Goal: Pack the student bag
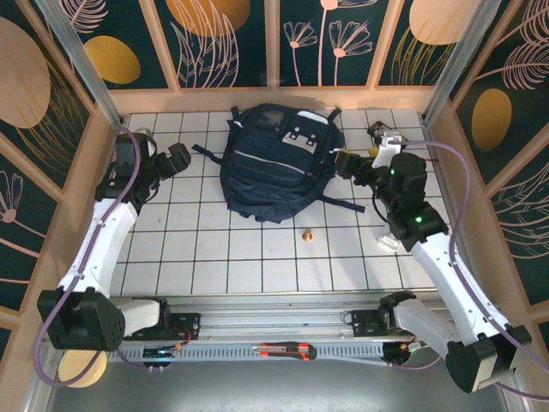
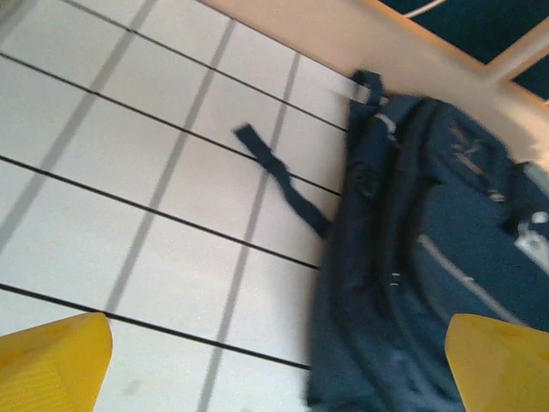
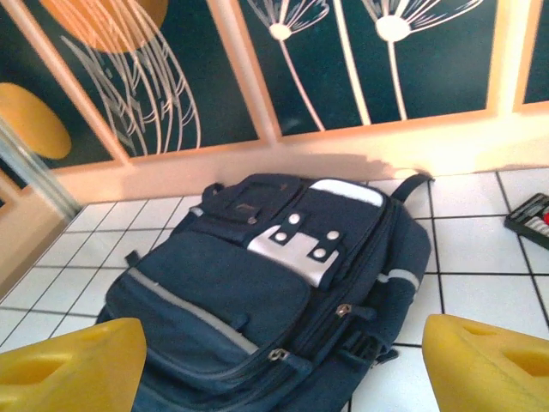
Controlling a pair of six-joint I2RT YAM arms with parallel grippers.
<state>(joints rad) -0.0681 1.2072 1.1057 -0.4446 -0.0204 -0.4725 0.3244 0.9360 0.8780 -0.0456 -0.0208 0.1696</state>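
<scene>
White gridded tiles cover the table [image 1: 214, 249], which is walled by dark teal panels with orange discs and pale plant drawings in wooden frames. From the top camera, the student bag [image 1: 276, 163] lies flat at the far middle of the table, front pocket up and its top towards the back wall. The left gripper [image 1: 180, 159] hovers just off the bag's left side and the right gripper [image 1: 343, 161] sits close by its right side. A small brass piece [image 1: 306, 233] stands on the tiles nearer than the bag and apart from it. A small dark object [image 1: 383, 131] rests by the far right corner. A red-and-black knife [image 1: 287, 350] lies on the rail between the arm bases.

At the left wrist, the yellow fingertips [image 2: 51, 360] stand wide apart at the picture's lower corners, holding nothing. The bag fills the right half, blurred, and one loose black strap [image 2: 279, 176] trails from it across the tiles.

At the right wrist, the fingertips [image 3: 73, 365] are likewise spread wide and released. The bag lies straight ahead against the back wall, with its grey buckle patch [image 3: 296, 245] on the front pocket. Two zip pulls [image 3: 276, 354] sit along seams that look closed, so the bag's contents are hidden. The dark object is cropped at the right edge, too little of it visible to name.
</scene>
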